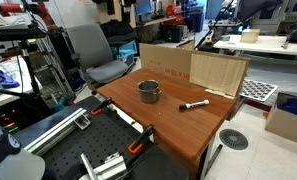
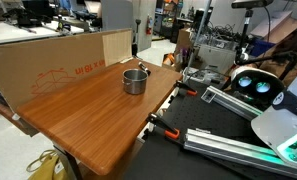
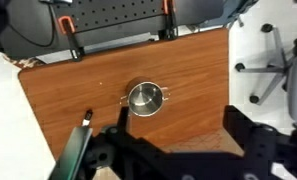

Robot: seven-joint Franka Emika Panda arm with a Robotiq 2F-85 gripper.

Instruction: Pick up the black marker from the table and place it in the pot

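The reddish-brown wooden worktop [image 1: 178, 135] [image 2: 88, 120] [image 3: 198, 90] takes up the middle of every view. One long edge is held by orange clamps [image 1: 138, 147] [image 2: 171, 132] [image 3: 76, 52] and meets the black perforated base plate on the robot's side. A low wall of brown cardboard [image 1: 163, 60] [image 2: 48, 65] runs along the opposite long edge. In an exterior view a pale wooden panel [image 1: 218, 72] leans at that edge's far corner, and a grey office chair [image 1: 93, 50] stands on the floor beyond the worktop.

The fingers [image 3: 76, 158] fill the bottom of the wrist view as two dark, blurred shapes, high above the worktop. They are spread wide with nothing between them and touch nothing.

The small round grey metal pot [image 1: 149, 91] [image 2: 135, 80] [image 3: 145, 97] stands upright about midway along the worktop, well in from every edge. Its short side handles stick out and its inside is shiny.

The black marker [image 1: 195, 104] [image 3: 88, 117] lies flat on the bare wood, apart from the pot. It is nearer the cardboard-side edge than the clamped one and lies toward the corner with the wooden panel. In the wrist view its whitish end points away from the pot. In the exterior view taken from the robot's side I can make it out.
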